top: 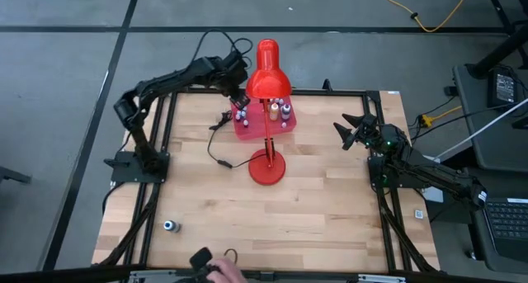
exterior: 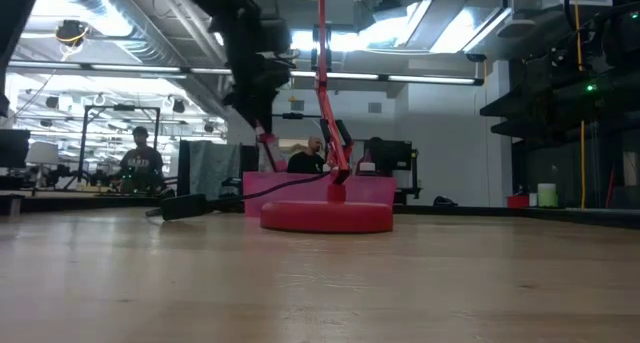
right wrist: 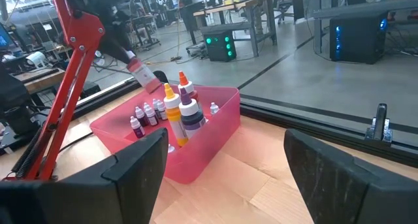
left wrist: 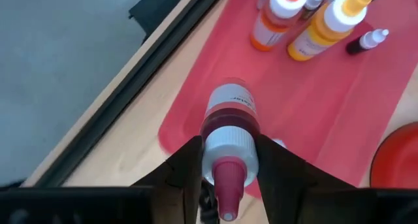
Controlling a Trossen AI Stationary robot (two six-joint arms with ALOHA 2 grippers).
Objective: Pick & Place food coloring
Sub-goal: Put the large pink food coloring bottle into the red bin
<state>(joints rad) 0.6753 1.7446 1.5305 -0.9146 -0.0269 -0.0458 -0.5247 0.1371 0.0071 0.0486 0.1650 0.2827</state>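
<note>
My left gripper (left wrist: 227, 145) hovers over the far-left part of the pink tray (top: 260, 128) and is shut on a dark-red food coloring bottle (left wrist: 228, 113) with a white cap and red nozzle. In the right wrist view this bottle (right wrist: 142, 74) slants above the tray's rim (right wrist: 196, 96). More food coloring stands in the tray: two orange bottles (left wrist: 323, 28), a small dark one (left wrist: 366, 41) and several tiny purple ones (right wrist: 147, 114). My right gripper (right wrist: 225, 159) is open and waits near the table's right edge (top: 346, 130), touching nothing. My left gripper pinches the bottle's white cap (left wrist: 227, 152) between its two fingers (left wrist: 186, 165), one on each side. The red nozzle points back toward the wrist and the body sticks out past the fingertips. The bottle is tilted and lifted clear above the tray.
A tall red desk lamp rises from its round base (top: 266, 166) just near of the tray, its head (top: 268, 73) over the tray's far side; a black cord (top: 216, 147) trails left. One small bottle (top: 170, 226) lies near the left-near corner. A person's hand (top: 224, 272) is at the near edge.
</note>
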